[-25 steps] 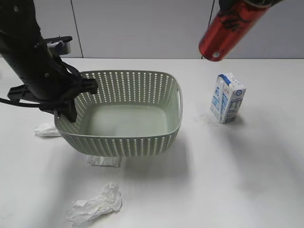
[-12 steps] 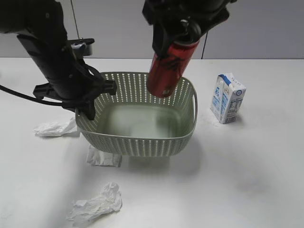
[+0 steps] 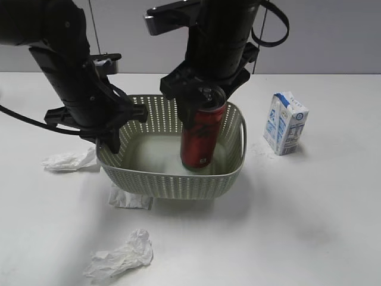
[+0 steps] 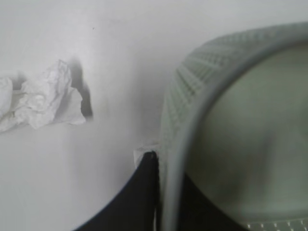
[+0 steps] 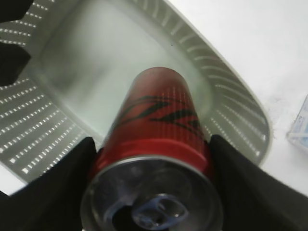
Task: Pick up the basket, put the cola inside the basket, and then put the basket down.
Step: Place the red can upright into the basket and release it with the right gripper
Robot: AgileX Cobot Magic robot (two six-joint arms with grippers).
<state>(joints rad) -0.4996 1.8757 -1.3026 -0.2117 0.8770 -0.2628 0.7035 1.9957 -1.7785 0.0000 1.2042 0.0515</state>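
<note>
Lowering the cola [image 3: 202, 138] upright into the basket [image 3: 172, 182], our right gripper [image 3: 205, 98] clamps it; left gripper [image 3: 113, 128] pinches the rim — we should release only once it is seated.

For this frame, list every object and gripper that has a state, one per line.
basket: held by its left rim, apparently lifted off the table
cola: upright inside the basket, still gripped near its top
left gripper: shut on the basket rim
right gripper: shut on the cola
carton: upright on the table, closed
paper wads: crumpled, lying on the table
</note>
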